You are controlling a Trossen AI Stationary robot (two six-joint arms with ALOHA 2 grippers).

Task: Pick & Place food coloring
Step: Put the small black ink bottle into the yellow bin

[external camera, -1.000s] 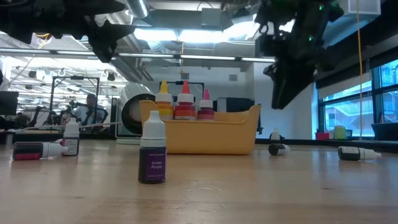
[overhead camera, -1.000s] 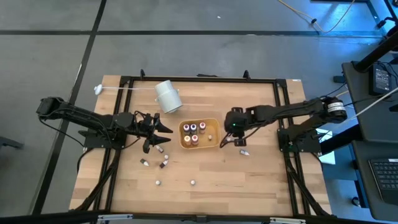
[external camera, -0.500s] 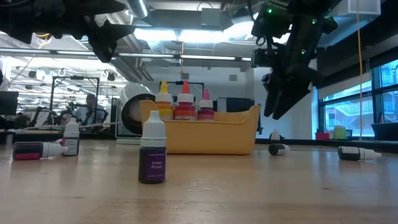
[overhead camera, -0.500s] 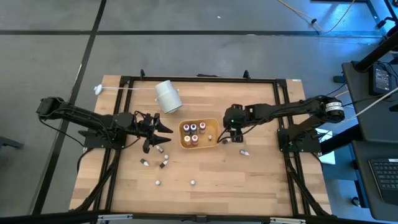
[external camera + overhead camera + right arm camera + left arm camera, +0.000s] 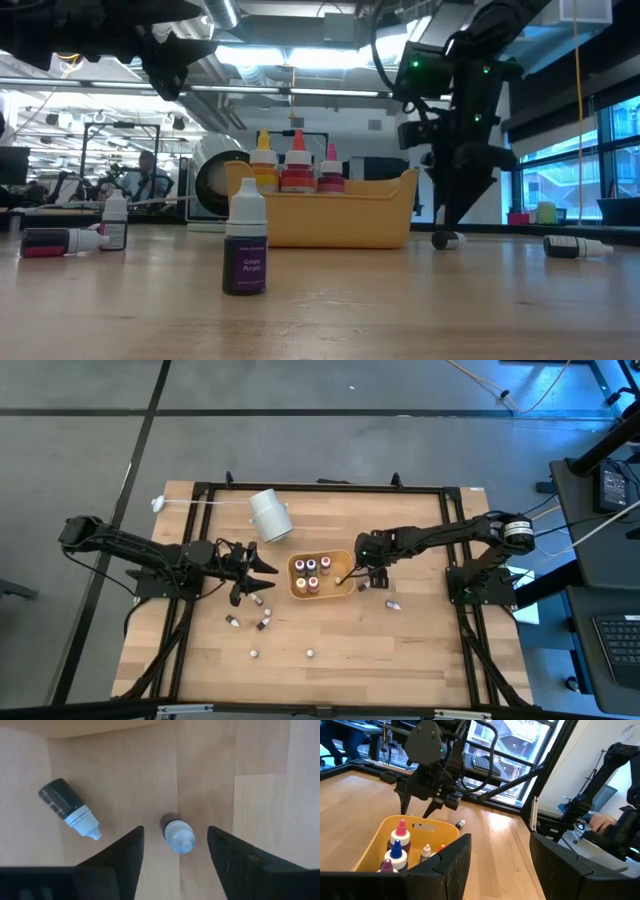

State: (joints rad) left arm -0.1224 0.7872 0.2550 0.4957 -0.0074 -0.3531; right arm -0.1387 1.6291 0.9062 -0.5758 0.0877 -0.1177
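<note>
Right gripper [image 5: 362, 579] points straight down just off the right end of the orange tray [image 5: 296, 592], fingers spread wide. Its wrist view shows an upright bottle [image 5: 177, 834] centred in the gap between the two fingers, pale cap toward the camera, nothing touching it yet. That reads as a top-down pre-grasp: the jaws straddle the bottle so closing pinches the body under the cap.

A second bottle, dark bottle [image 5: 70, 807], lies on its side just beside it, outside the left finger's path as far as I can tell. Risk on descent: a finger clips it or tips the upright one.

Further out, another bottle lies on the table [image 5: 392, 604] right of the tray, near the gripper but apart from it.

The tray holds several bottles standing upright, clustered toward its left half [image 5: 311, 567]; the right half holds only a small white-capped one, probably the drop zone.

Left gripper [image 5: 262, 570] hovers just left of the tray, fingers apart, holding nothing, clear of the right arm.

Loose bottles remain on the table in front of the left arm [image 5: 266, 622]; a purple-labelled bottle [image 5: 245, 243] stands alone closest to the low camera. White cylinder [image 5: 270, 516] lies behind the tray, not involved.

Judgement: partway through; several still to move.
</note>
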